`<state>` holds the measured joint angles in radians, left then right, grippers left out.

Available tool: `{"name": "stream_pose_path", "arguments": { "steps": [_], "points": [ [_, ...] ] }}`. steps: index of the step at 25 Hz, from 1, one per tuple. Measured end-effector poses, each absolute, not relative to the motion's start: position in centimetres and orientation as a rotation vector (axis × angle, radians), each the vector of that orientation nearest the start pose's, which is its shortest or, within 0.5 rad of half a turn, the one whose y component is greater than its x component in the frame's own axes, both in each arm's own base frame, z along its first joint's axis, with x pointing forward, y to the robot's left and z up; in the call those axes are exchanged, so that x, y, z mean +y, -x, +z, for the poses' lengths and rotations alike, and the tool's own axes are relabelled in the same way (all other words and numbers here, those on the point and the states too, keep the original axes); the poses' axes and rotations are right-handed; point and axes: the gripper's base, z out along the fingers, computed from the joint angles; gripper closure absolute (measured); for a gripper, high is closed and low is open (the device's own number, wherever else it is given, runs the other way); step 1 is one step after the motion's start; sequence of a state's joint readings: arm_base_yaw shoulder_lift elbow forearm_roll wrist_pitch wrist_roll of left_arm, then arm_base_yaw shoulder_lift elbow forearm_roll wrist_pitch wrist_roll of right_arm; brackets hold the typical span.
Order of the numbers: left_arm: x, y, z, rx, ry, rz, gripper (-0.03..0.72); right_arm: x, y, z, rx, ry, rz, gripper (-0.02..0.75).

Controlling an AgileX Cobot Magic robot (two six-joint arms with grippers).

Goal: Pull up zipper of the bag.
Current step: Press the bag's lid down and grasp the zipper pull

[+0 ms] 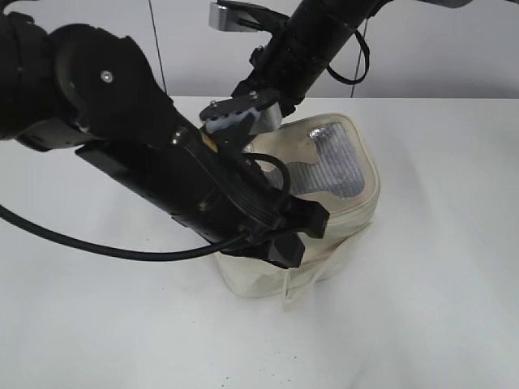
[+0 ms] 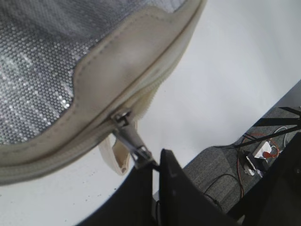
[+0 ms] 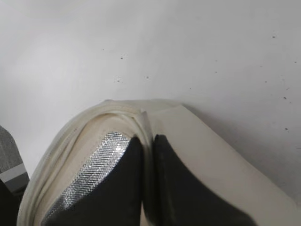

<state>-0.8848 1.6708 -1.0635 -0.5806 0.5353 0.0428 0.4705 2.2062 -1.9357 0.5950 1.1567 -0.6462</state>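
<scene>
Bag: a small boxy cream bag is set on the white bench, near the middle and toward the far edge. A grey mesh window is seen on its top panel. The top panel is closed along every stretch in view; nothing of the inside can be seen, so any contents cannot be told.

Zipper: a cream track is run round the rim of the top panel. In the left wrist view the slider is seated on the track at the rounded corner of the panel, and one silver pull is angled away from it. A cream fabric tab is seen hanging below the slider.

Left gripper: the black fingers are clamped on the outer end of the pull, which is pinched between the tips. In the exterior view the arm is laid across the near left part of the bag, and the pull itself is hidden there.

Right gripper: the two black fingers are pressed together on a fold of cream rim at the far left of the bag, beside the mesh. The fabric is nipped between them and is puckered upward at that place.

Bench: bare white surface is seen around the bag on all sides.
</scene>
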Motion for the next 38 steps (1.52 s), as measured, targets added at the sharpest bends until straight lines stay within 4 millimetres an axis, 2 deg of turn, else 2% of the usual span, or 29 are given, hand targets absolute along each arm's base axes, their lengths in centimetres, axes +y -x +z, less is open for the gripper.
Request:
{"name": "stream_pose_path", "arguments": {
  "steps": [6, 9, 12, 15, 20, 25, 27, 31, 38],
  "points": [
    [-25.6, -22.4, 22.4, 2.722, -0.540, -0.821, 0.689, 25.7, -40.6, 22.9, 2.447, 1.166, 0.755, 0.699],
    [-25.3, -22.9, 22.8, 2.702, -0.504, -0.829, 0.689, 25.7, -40.8, 23.0, 2.443, 1.149, 0.756, 0.699],
    [-25.9, -22.6, 22.9, 2.681, -0.493, -0.853, 0.688, 25.7, -40.7, 23.0, 2.445, 1.149, 0.763, 0.699],
    [-27.2, -21.7, 23.0, 2.632, -0.528, -0.870, 0.687, 25.7, -40.6, 23.0, 2.454, 1.164, 0.773, 0.699],
    [-29.1, -20.5, 21.4, 2.646, -0.582, -0.865, 0.687, 25.7, -40.3, 23.0, 2.463, 1.185, 0.794, 0.699],
    [-29.4, -20.8, 21.9, 2.604, -0.561, -0.879, 0.685, 25.7, -40.3, 23.0, 2.462, 1.181, 0.799, 0.699],
    [-30.0, -21.1, 22.4, 2.574, -0.554, -0.893, 0.685, 25.6, -40.4, 23.0, 2.460, 1.181, 0.797, 0.699],
    [-31.4, -21.5, 22.0, 2.580, -0.610, -0.881, 0.685, 25.5, -40.5, 23.0, 2.459, 1.186, 0.787, 0.699],
    [-30.8, -21.3, 22.7, 2.545, -0.789, -0.768, 0.685, 25.4, -40.5, 23.0, 2.464, 1.184, 0.794, 0.699]
  ]
}}
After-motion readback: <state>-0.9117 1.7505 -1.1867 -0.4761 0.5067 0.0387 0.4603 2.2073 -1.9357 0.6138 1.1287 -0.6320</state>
